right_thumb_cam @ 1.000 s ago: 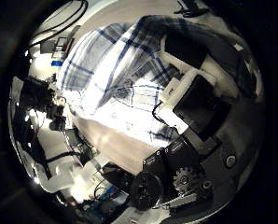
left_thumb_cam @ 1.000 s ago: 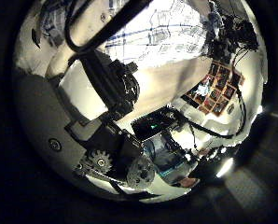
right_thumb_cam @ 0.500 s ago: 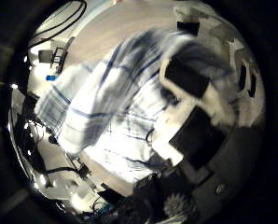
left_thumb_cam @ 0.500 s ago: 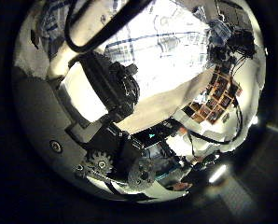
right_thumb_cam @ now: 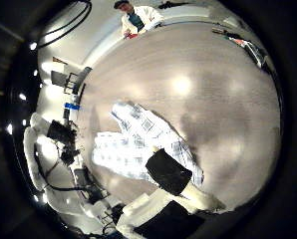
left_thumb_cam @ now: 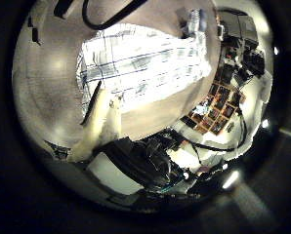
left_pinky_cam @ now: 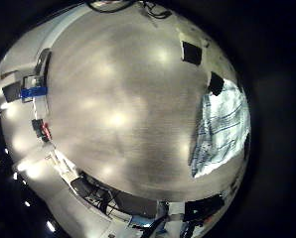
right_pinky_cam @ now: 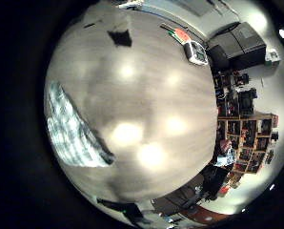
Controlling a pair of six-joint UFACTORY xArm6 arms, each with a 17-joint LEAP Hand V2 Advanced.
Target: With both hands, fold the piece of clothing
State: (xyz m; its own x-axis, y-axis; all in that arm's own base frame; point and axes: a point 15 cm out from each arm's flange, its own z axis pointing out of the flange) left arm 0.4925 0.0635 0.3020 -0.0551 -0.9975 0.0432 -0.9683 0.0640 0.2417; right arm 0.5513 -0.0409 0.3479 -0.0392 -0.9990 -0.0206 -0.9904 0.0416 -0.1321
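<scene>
A checked piece of clothing (left_thumb_cam: pixel 141 63) lies spread on the wooden table (left_pinky_cam: pixel 118 109), well below both palms. In the right thumb side view the clothing (right_thumb_cam: pixel 139 139) lies flat in a long, bunched shape. One finger of my right hand (right_thumb_cam: pixel 168 174) reaches over its edge, apart from it. Of my left hand (left_thumb_cam: pixel 99 127) pale, outstretched fingers show beside the cloth, holding nothing. Both little finger side views catch just an edge of the clothing (left_pinky_cam: pixel 220 139) (right_pinky_cam: pixel 71 129) at the side of the table.
Two small dark pads on my left hand's fingertips show above the table. A small box (right_pinky_cam: pixel 194 50) lies near the table's far edge. Shelves of boxes (left_thumb_cam: pixel 224 93) stand past the table.
Both palms have risen away from the clothing, which now looks smaller. The curled fingers that filled both thumb side views have opened and straightened, and the cloth lies free.
</scene>
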